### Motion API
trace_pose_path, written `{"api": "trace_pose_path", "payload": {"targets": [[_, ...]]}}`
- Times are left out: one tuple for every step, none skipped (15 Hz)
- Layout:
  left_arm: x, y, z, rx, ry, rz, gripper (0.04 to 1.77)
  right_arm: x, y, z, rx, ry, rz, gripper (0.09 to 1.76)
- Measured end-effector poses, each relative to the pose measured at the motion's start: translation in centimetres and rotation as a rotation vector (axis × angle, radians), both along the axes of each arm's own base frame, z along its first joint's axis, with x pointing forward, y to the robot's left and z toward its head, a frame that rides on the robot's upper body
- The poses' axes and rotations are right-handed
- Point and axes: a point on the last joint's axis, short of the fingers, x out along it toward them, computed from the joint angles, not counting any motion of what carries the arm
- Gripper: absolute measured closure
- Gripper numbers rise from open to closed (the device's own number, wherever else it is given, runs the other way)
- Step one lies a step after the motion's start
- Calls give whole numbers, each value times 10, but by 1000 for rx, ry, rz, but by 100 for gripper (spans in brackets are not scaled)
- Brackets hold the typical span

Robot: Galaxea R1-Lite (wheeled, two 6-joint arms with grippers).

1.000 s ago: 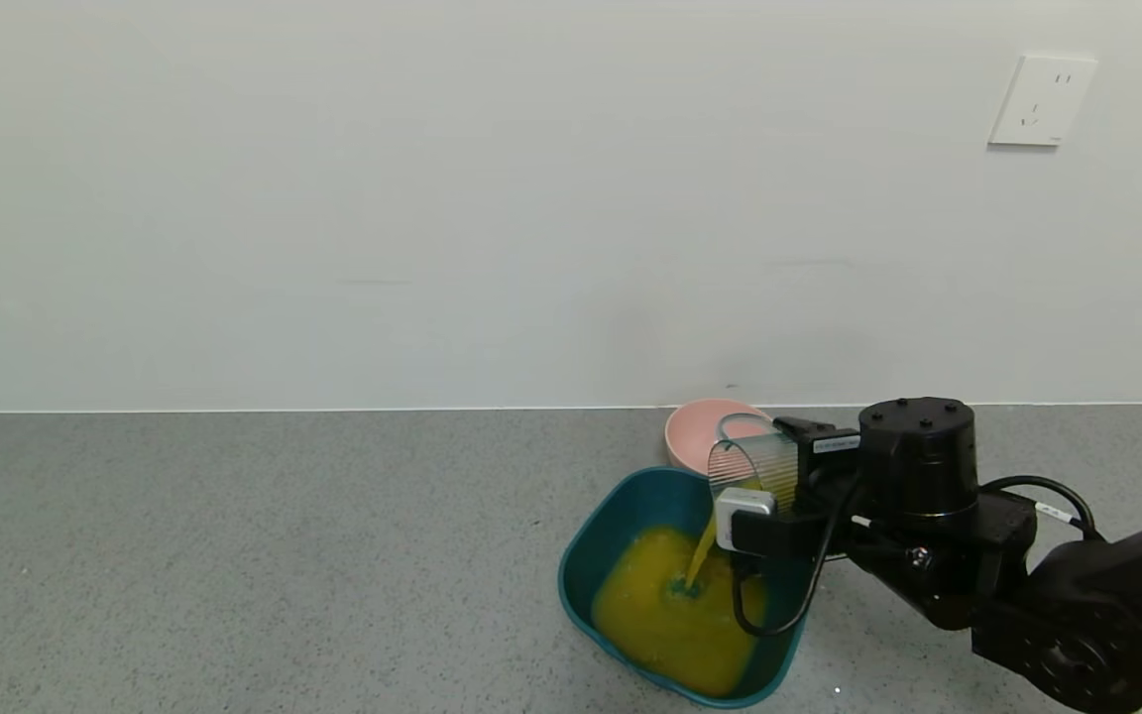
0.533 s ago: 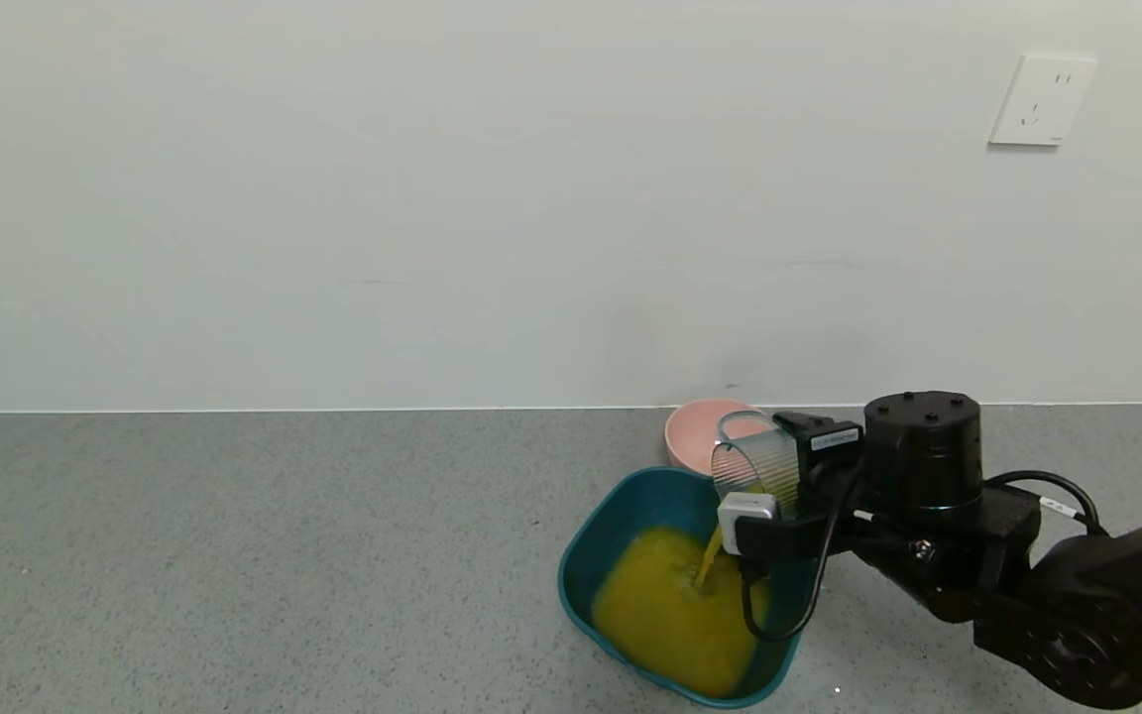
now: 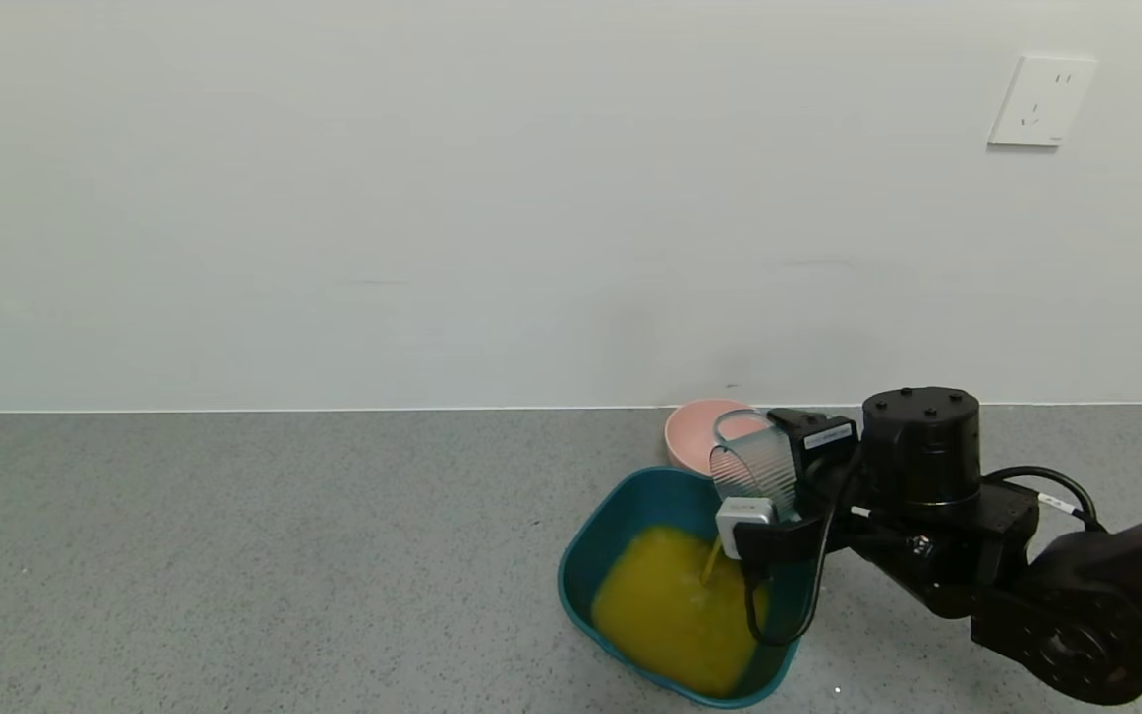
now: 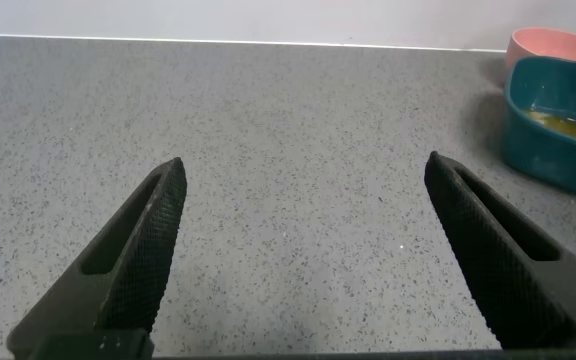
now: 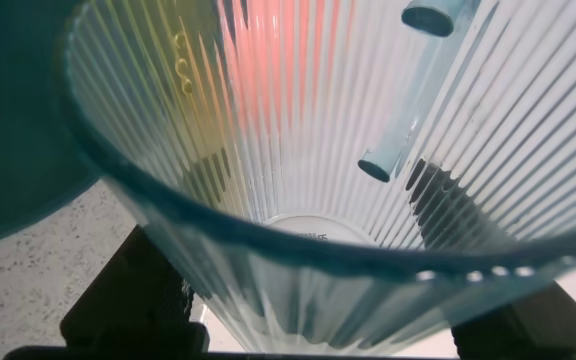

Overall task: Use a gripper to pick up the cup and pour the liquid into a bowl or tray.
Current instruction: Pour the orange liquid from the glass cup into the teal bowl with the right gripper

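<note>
My right gripper (image 3: pixel 777 478) is shut on the ribbed blue-grey cup (image 3: pixel 753 460), holding it tipped well over above the far right corner of the dark teal tub (image 3: pixel 579 555). A thin orange-yellow thread of liquid (image 3: pixel 709 563) falls from the cup's rim into the pool (image 3: pixel 665 615) covering the tub's floor. In the right wrist view the cup (image 5: pixel 318 150) fills the picture and looks almost drained, with black jaws on both sides of its base. My left gripper (image 4: pixel 305 165) is open over bare counter, well apart from the tub (image 4: pixel 553 155).
A small pink bowl (image 3: pixel 700 432) stands just behind the tub, near the wall. The grey speckled counter (image 3: pixel 234 555) stretches away to the left. A white wall socket (image 3: pixel 1042 99) is high on the right.
The poured stream has thinned to a thread. The right gripper and cup have lifted slightly, and the pool in the tub has spread and settled.
</note>
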Motion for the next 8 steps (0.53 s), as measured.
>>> {"api": "trace_pose_path", "payload": {"targets": [[0,0,0,0,0,0,9,0,0,0,-8,-1,4,48],[0,0,0,0,0,0,9,0,1,0,-11,-1,7,48],[0,0,0,0,0,0,9,0,2,0,-17,-3,10,48],[0,0,0,0,0,0,9,0,2,0,-29,-5,14,48],[0,0,0,0,0,0,9,0,1,0,-37,-7,16,48],[0,0,0,0,0,0,9,1,0,0,-44,-10,16,48],[0,0,0,0,0,0,9,1,0,0,-55,-11,18,48],[0,0,0,0,0,0,9,1,0,0,-64,-14,21,48]]}}
